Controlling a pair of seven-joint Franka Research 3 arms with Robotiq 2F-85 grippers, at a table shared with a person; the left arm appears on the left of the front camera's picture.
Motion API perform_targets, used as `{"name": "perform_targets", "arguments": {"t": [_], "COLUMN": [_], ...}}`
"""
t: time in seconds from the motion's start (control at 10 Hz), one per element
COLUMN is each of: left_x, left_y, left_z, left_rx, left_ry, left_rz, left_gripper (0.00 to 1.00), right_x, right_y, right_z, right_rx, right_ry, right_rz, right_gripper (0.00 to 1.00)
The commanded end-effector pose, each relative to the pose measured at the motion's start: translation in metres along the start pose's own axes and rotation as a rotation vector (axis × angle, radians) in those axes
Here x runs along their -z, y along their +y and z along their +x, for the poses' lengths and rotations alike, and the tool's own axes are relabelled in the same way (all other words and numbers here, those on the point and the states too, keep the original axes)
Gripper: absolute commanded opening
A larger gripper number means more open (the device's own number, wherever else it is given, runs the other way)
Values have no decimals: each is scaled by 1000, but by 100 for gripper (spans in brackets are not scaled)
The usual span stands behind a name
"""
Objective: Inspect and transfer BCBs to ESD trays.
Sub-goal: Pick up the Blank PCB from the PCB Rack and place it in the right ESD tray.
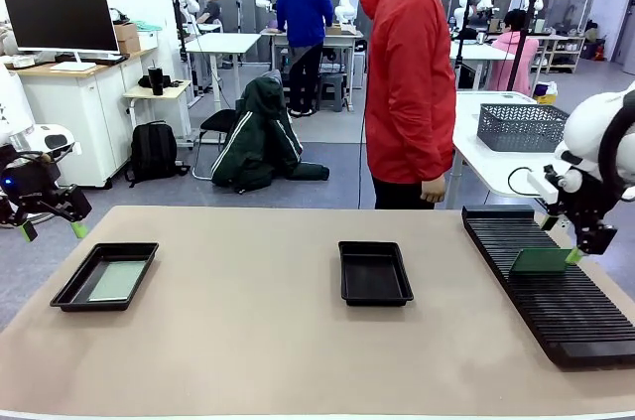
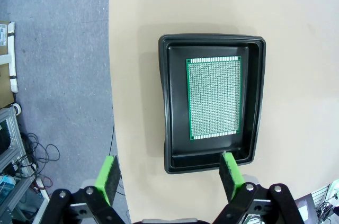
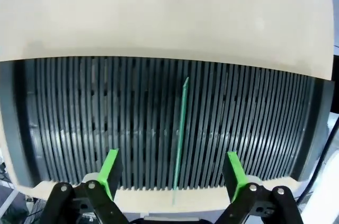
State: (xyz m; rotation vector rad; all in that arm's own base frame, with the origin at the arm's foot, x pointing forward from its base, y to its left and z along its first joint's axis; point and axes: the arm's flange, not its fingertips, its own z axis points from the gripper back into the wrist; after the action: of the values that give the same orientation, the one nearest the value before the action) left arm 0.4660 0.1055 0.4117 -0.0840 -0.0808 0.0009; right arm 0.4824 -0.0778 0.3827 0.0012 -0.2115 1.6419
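My right gripper (image 3: 170, 156) is hanging spread wide over the rack (image 3: 79, 123), the board (image 3: 180, 128) standing on edge just ahead, running along its slot, lined up between my pads.

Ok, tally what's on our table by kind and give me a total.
Trays: 2, the left tray and the middle tray.
Racks: 1, the slotted rack.
Boards: 2, the flat board in the left tray, the upright board in the rack.
Total: 5.
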Motion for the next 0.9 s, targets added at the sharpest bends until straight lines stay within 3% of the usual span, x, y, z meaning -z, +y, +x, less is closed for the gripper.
{"name": "perform_targets", "arguments": {"t": [0.0,0.8], "left_x": [2,2], "left_y": [1,1], "left_z": [0,0], "left_rx": [2,2], "left_ry": [-10,-10], "left_rz": [-2,-2], "left_gripper": [100,100], "right_x": [12,18], "right_y": [-7,-5], "right_z": [-4,-1], "right_rx": [-10,11], "right_ry": [-13,10], "right_rz": [-32,3], "right_gripper": [100,100]}}
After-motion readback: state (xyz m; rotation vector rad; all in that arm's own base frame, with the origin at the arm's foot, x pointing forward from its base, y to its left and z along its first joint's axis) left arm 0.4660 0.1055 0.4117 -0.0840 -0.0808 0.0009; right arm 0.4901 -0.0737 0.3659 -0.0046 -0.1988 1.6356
